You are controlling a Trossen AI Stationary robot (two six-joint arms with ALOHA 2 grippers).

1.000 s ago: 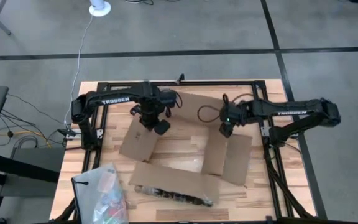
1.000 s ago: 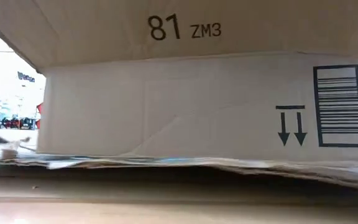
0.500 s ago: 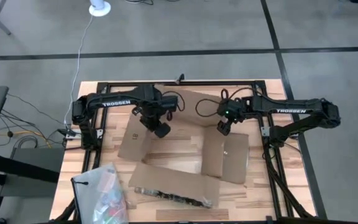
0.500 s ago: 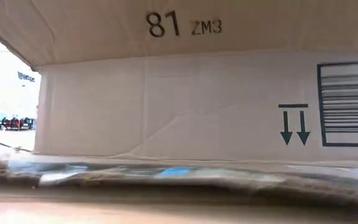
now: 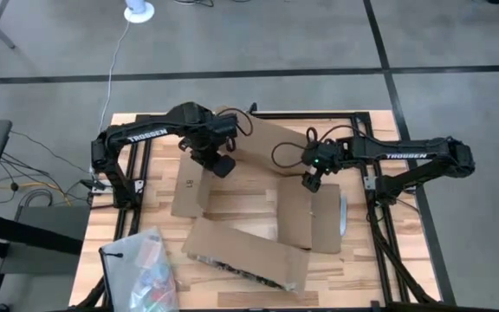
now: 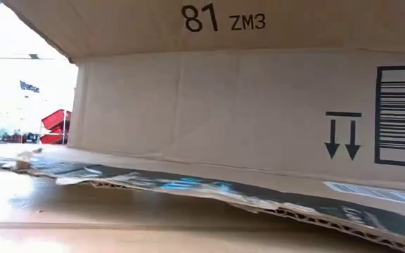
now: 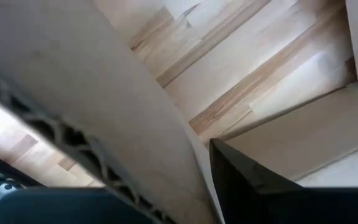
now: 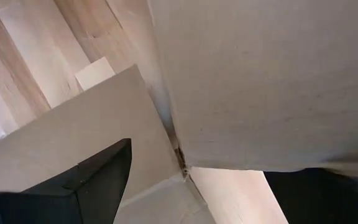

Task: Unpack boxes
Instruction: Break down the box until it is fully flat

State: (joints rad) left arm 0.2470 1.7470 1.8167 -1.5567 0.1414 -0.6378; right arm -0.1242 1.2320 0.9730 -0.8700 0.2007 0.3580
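Observation:
The brown cardboard box (image 5: 249, 251) stands open at mid-table with its flaps spread, and bare table shows through its middle. In the low view its near wall (image 6: 223, 105) carries "81 ZM3", two arrows and a barcode. My left gripper (image 5: 221, 163) is shut on the box's left wall near the far corner. My right gripper (image 5: 310, 179) is open at its right wall. My left gripper pinches the box's left cardboard wall (image 7: 135, 112) between its two fingers, one finger (image 7: 247, 180) on the inner side. It comes from above, slanting down. The box's bottom flaps (image 6: 188, 186) hang slanted above the tabletop. My right gripper has its two fingers wide apart at the right-side cardboard panel (image 8: 260, 93), close to a corner seam, with one finger (image 8: 98, 180) on the box's inside. It reaches down from above over the top edge.
A clear plastic bag (image 5: 141, 264) with colourful contents lies at the near left corner. A black frame (image 5: 379, 173) runs along the table's left, far and right edges. Bare wood (image 5: 362, 260) shows to the right of the box.
My left gripper has gone a little toward the far edge, taking the box's left wall with it. The box has shifted and turned slightly. In the low view its bottom flaps have come up off the table on the left side and now hang slanted.

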